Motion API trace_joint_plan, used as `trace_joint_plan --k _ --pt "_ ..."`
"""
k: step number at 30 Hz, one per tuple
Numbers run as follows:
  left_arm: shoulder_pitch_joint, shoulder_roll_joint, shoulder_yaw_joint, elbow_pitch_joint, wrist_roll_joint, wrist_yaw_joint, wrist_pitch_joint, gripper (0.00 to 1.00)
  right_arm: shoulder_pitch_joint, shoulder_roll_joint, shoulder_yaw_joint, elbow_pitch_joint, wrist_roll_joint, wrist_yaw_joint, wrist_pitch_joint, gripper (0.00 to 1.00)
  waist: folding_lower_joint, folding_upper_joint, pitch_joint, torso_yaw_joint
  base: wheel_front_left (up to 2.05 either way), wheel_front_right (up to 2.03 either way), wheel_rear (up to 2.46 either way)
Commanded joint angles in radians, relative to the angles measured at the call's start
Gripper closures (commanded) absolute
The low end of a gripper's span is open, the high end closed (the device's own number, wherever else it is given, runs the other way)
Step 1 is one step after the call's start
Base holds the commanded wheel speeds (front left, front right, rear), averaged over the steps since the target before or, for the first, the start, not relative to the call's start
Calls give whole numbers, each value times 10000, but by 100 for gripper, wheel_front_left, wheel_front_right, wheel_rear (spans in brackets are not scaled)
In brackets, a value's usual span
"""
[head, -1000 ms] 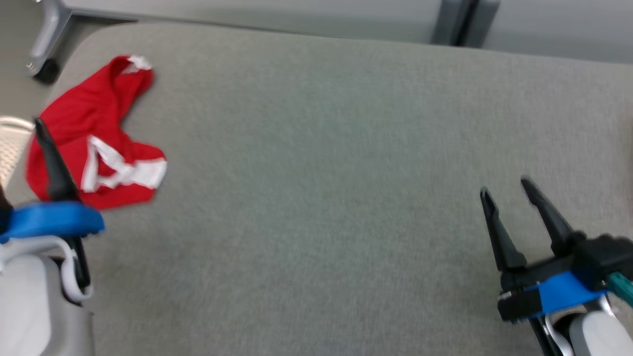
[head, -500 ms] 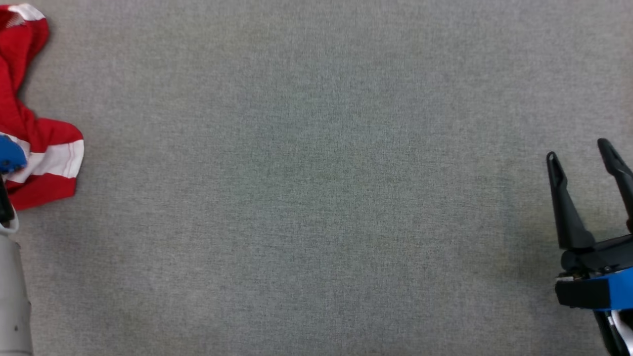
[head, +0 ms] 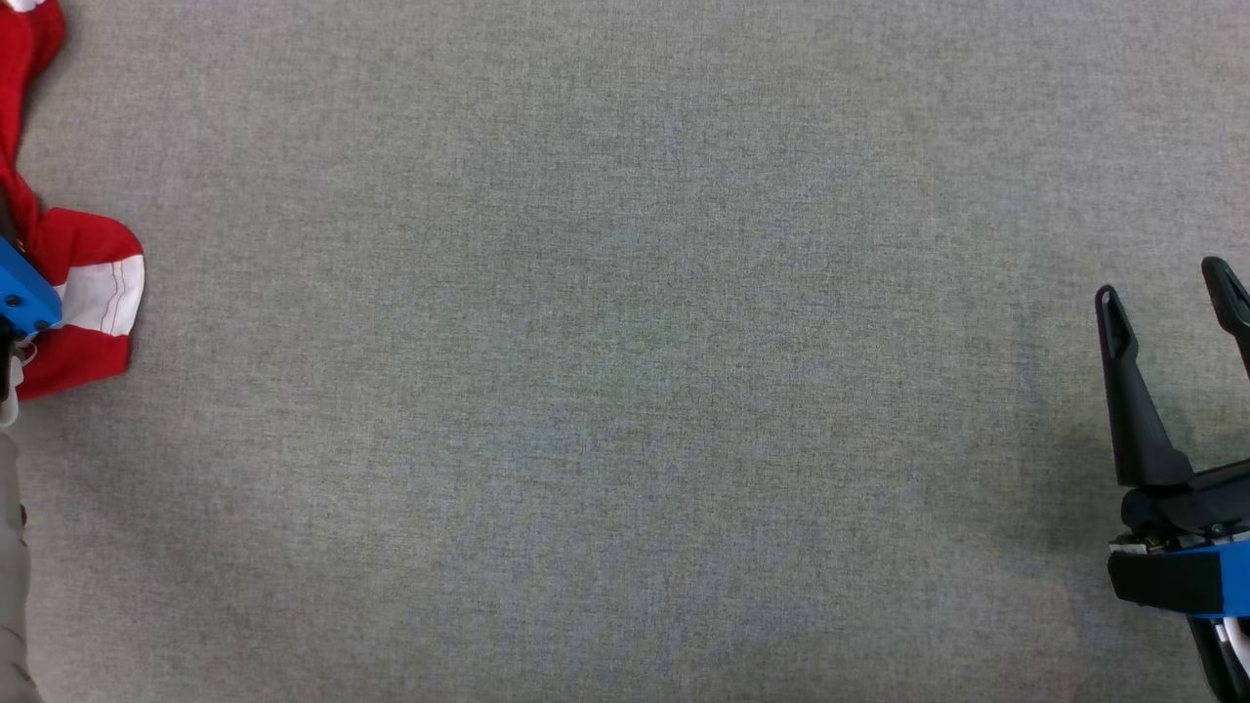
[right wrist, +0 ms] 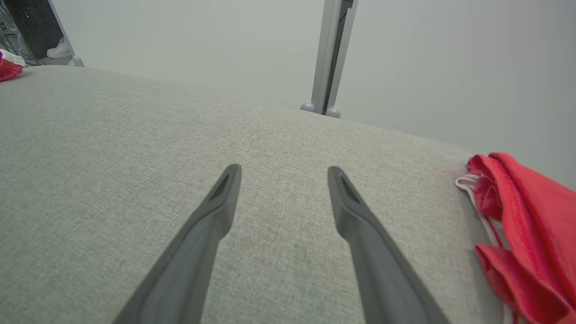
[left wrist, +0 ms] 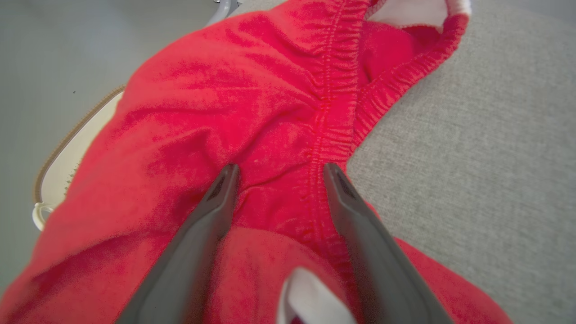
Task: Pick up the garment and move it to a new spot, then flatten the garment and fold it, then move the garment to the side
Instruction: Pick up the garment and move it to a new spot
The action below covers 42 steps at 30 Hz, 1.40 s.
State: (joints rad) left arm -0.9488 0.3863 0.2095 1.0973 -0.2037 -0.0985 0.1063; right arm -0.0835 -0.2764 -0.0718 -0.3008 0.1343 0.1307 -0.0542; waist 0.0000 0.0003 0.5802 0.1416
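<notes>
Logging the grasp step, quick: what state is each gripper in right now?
Left gripper: open, jaws astride the garment, not closed on it.
Right gripper: open, empty.
</notes>
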Motion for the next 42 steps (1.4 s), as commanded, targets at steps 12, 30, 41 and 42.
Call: trace_joint_plan --k 12,30,41,42 --pt "-85 368 -381 1429 -318 -275 1367 100 -263 86 263 274 44 2 -119 0 0 -3 -196 -210 0 0 0" --pt "-1140 1271 -2576 -91 -989 -314 -597 100 -589 813 915 1837 301 2 -1044 0 0 -3 -1775 -1068 0 0 0" --pt "-1659 833 -4219 -2026 -1174 -312 -1970 100 -398 1229 1044 2708 379 2 -1490 0 0 -3 -2776 -1578 0 0 0" --pt "-1630 730 -4345 -2320 -1087 -268 -2014 100 -394 1271 1039 2766 378 2 -1537 0 0 -3 -2868 -1652 0 0 0"
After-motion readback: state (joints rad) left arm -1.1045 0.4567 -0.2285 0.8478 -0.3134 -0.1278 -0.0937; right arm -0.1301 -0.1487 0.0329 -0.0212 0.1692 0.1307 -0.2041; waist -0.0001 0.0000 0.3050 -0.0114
